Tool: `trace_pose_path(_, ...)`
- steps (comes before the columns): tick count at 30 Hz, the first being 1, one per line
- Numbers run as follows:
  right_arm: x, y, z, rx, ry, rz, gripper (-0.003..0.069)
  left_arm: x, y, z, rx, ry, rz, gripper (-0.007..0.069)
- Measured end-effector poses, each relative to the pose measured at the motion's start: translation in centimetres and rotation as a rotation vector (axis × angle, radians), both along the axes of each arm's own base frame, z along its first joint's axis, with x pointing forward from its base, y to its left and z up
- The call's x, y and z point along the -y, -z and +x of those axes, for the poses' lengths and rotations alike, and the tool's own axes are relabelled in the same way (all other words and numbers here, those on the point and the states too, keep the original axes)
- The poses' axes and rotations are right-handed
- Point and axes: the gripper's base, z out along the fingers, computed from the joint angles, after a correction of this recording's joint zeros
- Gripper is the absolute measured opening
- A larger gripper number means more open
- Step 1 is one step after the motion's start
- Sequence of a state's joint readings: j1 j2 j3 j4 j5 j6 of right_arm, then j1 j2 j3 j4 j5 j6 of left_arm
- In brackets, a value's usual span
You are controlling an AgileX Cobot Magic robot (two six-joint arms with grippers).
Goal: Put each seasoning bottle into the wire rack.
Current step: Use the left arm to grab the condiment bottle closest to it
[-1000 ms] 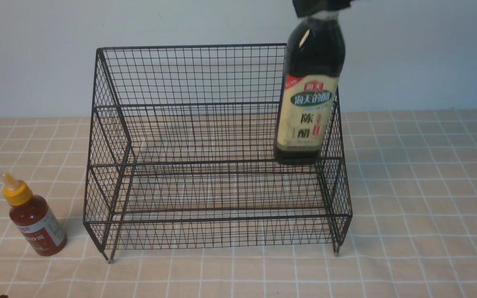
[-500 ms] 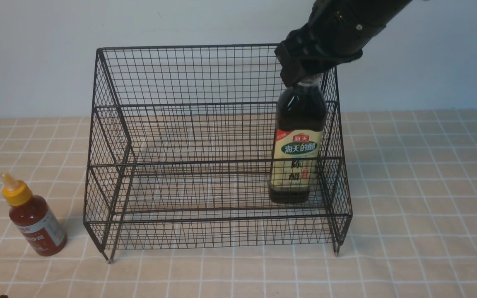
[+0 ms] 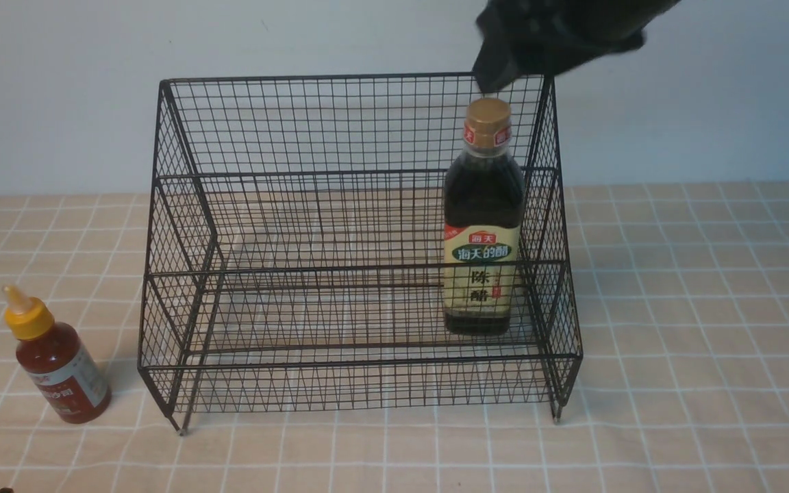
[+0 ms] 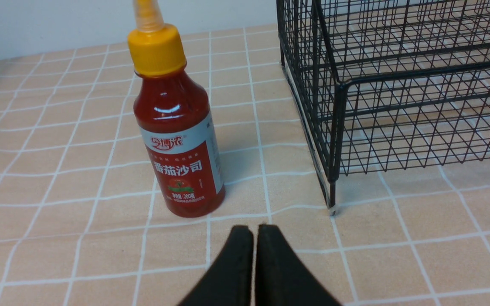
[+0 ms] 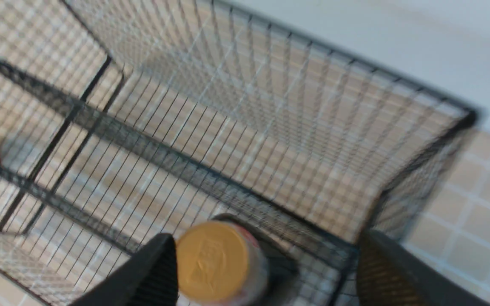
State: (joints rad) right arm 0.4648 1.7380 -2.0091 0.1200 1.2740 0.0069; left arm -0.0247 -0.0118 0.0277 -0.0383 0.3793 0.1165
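Right gripper (image 5: pixel 266 240) spread open above the dark bottle (image 3: pixel 482 226), holding nothing.
Dark bottle upright on wire rack (image 3: pixel 340 123) lower tier, right end: one done. Red sauce bottle (image 3: pixel 59 366) on tablecloth (image 3: pixel 696 342) beside rack; left gripper (image 4: pixel 254 238) closed, near it: one left.

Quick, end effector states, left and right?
Left end effector: closed, holding nothing.
Right end effector: open, holding nothing, above the dark bottle standing in the wire rack.
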Motion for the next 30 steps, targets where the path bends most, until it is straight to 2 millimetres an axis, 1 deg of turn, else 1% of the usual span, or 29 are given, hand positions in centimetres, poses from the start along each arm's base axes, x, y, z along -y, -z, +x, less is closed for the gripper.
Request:
trace_pose_path(2,1.1,-2.1,-1.5,0.058,0.027,0.010,0.0537,0.0,0.0,0.0,0.000,0.000,0.000,-0.0007)
trace_pose_path(3,1.3,-2.6,-1.9,0.072,0.031,0.012,0.0538,0.0,0.0,0.0,0.000,0.000,0.000,-0.0007)
trace_pose_path(4,2.7,-5.1,-4.2,0.148,0.049,0.028,0.0536,0.0,0.0,0.0,0.000,0.000,0.000,-0.0007)
trace_pose_path(5,3.4,-6.2,-5.3,0.183,0.056,0.033,0.0531,0.0,0.0,0.0,0.000,0.000,0.000,-0.0007)
trace_pose_path(6,3.6,-6.4,-5.6,0.190,0.056,0.037,0.0528,0.0,0.0,0.0,0.000,0.000,0.000,-0.0007)
trace_pose_path(7,5.0,-8.7,-8.1,0.262,0.066,0.061,0.0502,0.0,0.0,0.0,0.000,0.000,0.000,-0.0007)
trace_pose_path(8,5.7,-9.7,-9.6,0.297,0.068,0.077,0.0482,0.0,0.0,0.0,0.000,0.000,0.000,-0.0007)
trace_pose_path(9,6.9,-11.2,-11.9,0.351,0.072,0.104,0.0442,0.0,0.0,0.0,0.000,0.000,0.000,-0.0007)
trace_pose_path(10,7.3,-11.7,-12.7,0.369,0.072,0.114,0.0426,0.0,0.0,0.0,0.000,0.000,0.000,-0.0007)
trace_pose_path(11,8.2,-12.5,-14.3,0.402,0.075,0.129,0.0393,0.0,0.0,0.0,0.000,0.000,0.000,-0.0007)
trace_pose_path(12,9.7,-13.4,-17.2,0.451,0.082,0.154,0.0328,0.0,0.0,0.0,0.000,0.000,0.000,-0.0007)
trace_pose_path(13,10.9,-13.8,-19.6,0.483,0.094,0.173,0.0269,0.0,0.0,0.0,0.000,0.000,0.000,-0.0007)
trace_pose_path(14,11.1,-13.8,-20.0,0.486,0.095,0.178,0.0249,0.0,0.0,0.0,0.000,0.000,0.000,-0.0007)
trace_pose_path(15,12.6,-13.7,-22.7,0.511,0.112,0.208,0.0191,0.0,0.0,0.0,0.000,0.000,0.000,-0.0007)
trace_pose_path(17,14.4,-12.4,-26.1,0.537,0.135,0.231,0.0100,0.0,0.0,0.0,0.000,0.000,0.000,-0.0007)
trace_pose_path(18,15.4,-10.8,-27.7,0.568,0.147,0.241,0.0046,0.0,0.0,0.0,0.000,0.000,0.000,-0.0007)
trace_pose_path(19,16.1,-10.2,-28.9,0.606,0.154,0.254,0.0025,0.0,0.0,0.0,0.000,0.000,0.000,-0.0007)
trace_pose_path(20,16.5,-9.3,-29.6,0.657,0.159,0.272,0.0015,0.0,0.0,0.0,0.000,0.000,0.000,-0.0007)
trace_pose_path(21,16.6,-9.0,-29.8,0.655,0.160,0.268,0.0011,0.0,0.0,0.0,0.000,0.000,0.000,-0.0007)
trace_pose_path(22,16.9,-7.3,-30.3,0.710,0.163,0.286,-0.0001,0.0,0.0,0.0,0.000,0.000,0.000,-0.0007)
trace_pose_path(23,17.5,-5.3,-31.4,0.788,0.162,0.328,-0.0009,0.0,0.0,0.0,0.000,0.000,0.000,-0.0007)
trace_pose_path(24,17.9,-4.3,-32.4,0.857,0.162,0.376,-0.0010,0.0,0.0,0.0,0.000,0.000,0.000,-0.0007)
trace_pose_path(25,18.1,-2.8,-33.0,0.906,0.161,0.418,-0.0011,0.0,0.0,0.0,0.000,0.000,0.000,-0.0007)
trace_pose_path(26,18.2,-0.6,-33.3,0.937,0.161,0.464,-0.0012,0.0,0.0,0.0,0.000,0.000,0.000,-0.0007)
trace_pose_path(27,18.5,0.2,-33.9,0.974,0.161,0.505,-0.0012,0.0,0.0,0.0,0.000,0.000,0.000,-0.0007)
trace_pose_path(28,18.5,0.7,-34.0,0.983,0.161,0.520,-0.0012,0.0,0.0,0.0,0.000,0.000,0.000,-0.0007)
trace_pose_path(29,18.5,3.4,-34.2,1.016,0.159,0.566,-0.0012,0.0,0.0,0.0,0.000,0.000,0.000,-0.0007)
trace_pose_path(30,18.4,4.2,-33.9,1.009,0.158,0.565,-0.0012,0.0,0.0,0.0,0.000,0.000,0.000,-0.0007)
